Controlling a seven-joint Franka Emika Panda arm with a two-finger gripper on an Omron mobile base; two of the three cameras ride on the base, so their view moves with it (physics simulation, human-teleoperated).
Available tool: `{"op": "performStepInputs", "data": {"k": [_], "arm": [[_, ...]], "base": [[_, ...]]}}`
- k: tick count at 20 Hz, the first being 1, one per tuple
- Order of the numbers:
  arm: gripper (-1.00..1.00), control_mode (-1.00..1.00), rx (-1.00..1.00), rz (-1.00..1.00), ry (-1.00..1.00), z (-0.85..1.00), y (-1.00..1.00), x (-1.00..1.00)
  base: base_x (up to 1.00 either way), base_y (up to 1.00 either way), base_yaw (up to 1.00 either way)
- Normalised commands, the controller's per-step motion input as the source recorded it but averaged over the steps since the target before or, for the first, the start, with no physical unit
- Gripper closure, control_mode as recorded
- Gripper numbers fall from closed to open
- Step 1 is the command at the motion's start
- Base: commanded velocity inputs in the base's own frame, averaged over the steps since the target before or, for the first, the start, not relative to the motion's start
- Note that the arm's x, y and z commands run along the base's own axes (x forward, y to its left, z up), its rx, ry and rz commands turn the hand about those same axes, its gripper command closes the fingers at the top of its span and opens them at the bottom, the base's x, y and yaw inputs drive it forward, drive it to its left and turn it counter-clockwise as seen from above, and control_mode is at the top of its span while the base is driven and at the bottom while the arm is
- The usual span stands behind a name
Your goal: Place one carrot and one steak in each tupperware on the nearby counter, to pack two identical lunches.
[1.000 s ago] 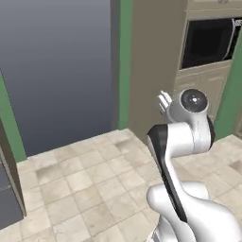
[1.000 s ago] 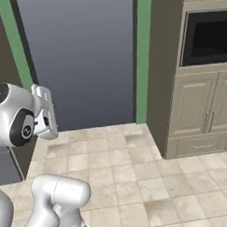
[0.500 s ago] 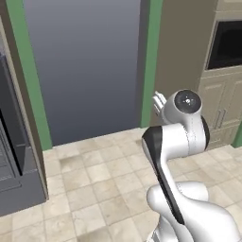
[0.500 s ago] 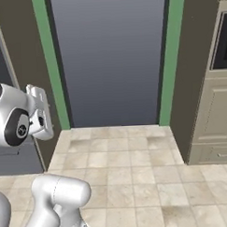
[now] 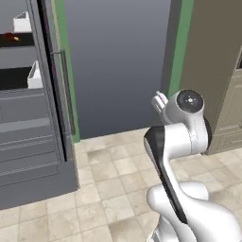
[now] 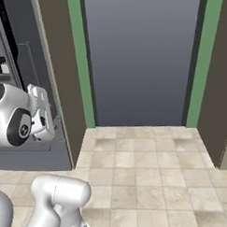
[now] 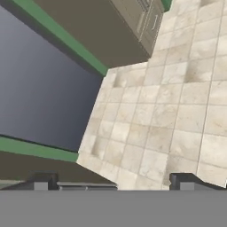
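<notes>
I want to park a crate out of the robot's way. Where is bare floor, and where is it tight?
Bare tile floor spreads between the green-framed doorway and the robot's base, and on toward the beige cabinet. It is tighter by the open grey fridge, whose shelves hold a few small things.

Floor (image 6: 150, 165): square stone-look tiles, mottled beige and cream, matt, thin pale grout lines; slightly uneven shading, as of a rough face.

Doorway panel (image 5: 118, 61): flat blue-grey, smooth, no texture, faint top-to-bottom gradient.

Door frame (image 6: 80, 65): green, painted look, smooth and matt.

Walls beside it (image 6: 59, 71): plain brown, matt, featureless.

Fridge (image 5: 33, 156) at 9 o'clock in left base view: grey, smooth, dull metal-like finish; dark shelves inside; slim grey handle (image 5: 66, 90), satin.

Cabinet (image 7: 146, 22) at 12 o'clock in hand view: tan, panelled fronts, painted-wood look, matt.

End effector (image 7: 115, 181): finger tips dark, matt, plastic-like.
</notes>
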Motion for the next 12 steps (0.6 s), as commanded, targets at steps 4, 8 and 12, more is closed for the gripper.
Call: {"op": "performStepInputs", "data": {"k": [4, 8, 12], "arm": [[-1.00, 1.00, 0.00, 0.00, 0.00, 0.00, 0.00, 0.00], [-1.00, 1.00, 0.00, 0.00, 0.00, 0.00, 0.00, 0.00], [-1.00, 1.00, 0.00, 0.00, 0.00, 0.00, 0.00, 0.00]], "base": [[-0.09, 1.00, 0.10], [0.00, 1.00, 0.00], [0.00, 1.00, -0.01]]}}
